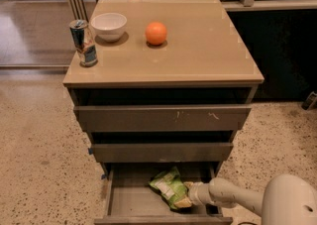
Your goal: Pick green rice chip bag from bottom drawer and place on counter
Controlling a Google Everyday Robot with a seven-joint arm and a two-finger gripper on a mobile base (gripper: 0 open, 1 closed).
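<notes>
We note btm drawer (128,200) pulled open, bottom centre of frame. Green rice chip bag (168,189) lies crumpled on drawer floor, right of centre. Gripper (187,195) in lower right, touching bag's right edge; closing, but whether still open or already clamped, we cannot tell. Arm (233,197) enters from lower-right corner. Counter (198,50), upper centre, carries can (84,43), bowl (109,25), orange (156,33) twd upper left.

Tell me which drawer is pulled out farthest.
The bottom drawer, lowest and narrowest; it holds the green rice chip bag, with the gripper at it.
</notes>
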